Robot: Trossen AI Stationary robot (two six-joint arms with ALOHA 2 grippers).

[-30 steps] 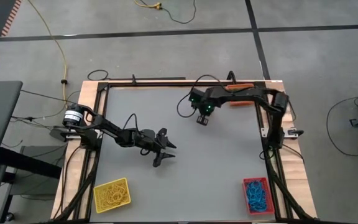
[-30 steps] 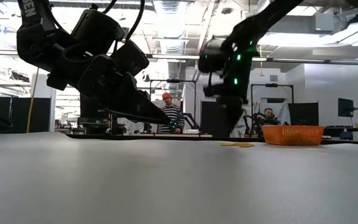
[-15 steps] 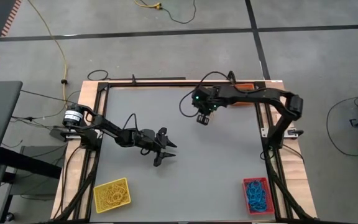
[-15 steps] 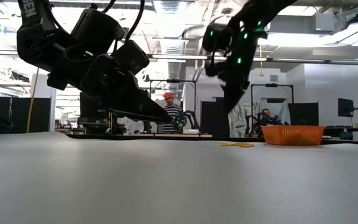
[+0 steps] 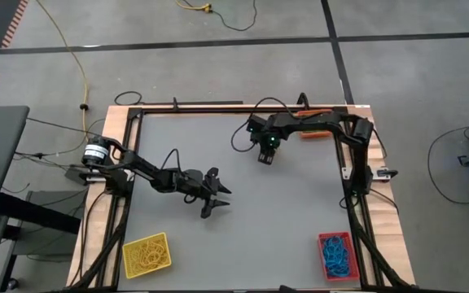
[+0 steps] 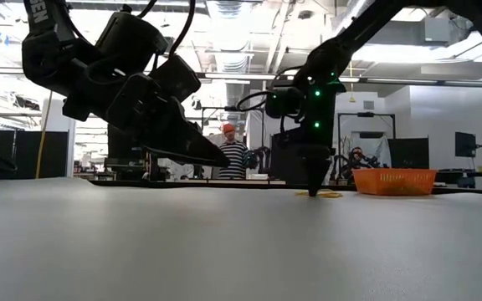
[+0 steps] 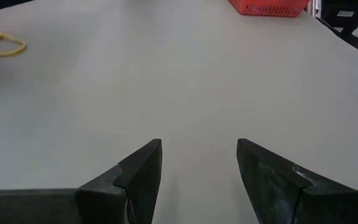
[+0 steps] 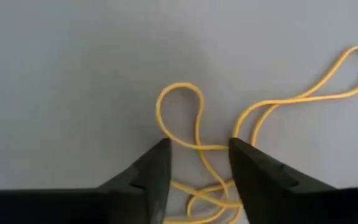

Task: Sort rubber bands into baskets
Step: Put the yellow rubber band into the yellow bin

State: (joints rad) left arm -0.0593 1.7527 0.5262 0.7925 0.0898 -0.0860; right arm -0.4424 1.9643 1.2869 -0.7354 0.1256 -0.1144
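Right wrist view gives you the clearest read: the right gripper (image 8: 197,168) points straight down at the worktop (image 8: 73,74), its fingers set narrowly apart on either side of a tangle of yellow rubber bands (image 8: 197,146), holding nothing. You would judge that straddling stance as the setup for pinching the strands between the tips. From the high view, that right gripper (image 5: 265,155) sits toward the far middle of the grey worktop (image 5: 300,203), close to the orange basket (image 5: 314,114) half hidden under the arm. The yellow basket (image 5: 146,255), full of yellow bands, waits at the near left corner, and the red basket (image 5: 335,255), holding blue bands, at the near right, so these yellow loops likely have a long carry. Your left gripper (image 5: 216,200) hangs idle over the middle left, fingers half open and empty. Level across the smooth matte surface, you see an open workshop with bright ceiling lights and a person (image 6: 234,159) in a striped shirt.
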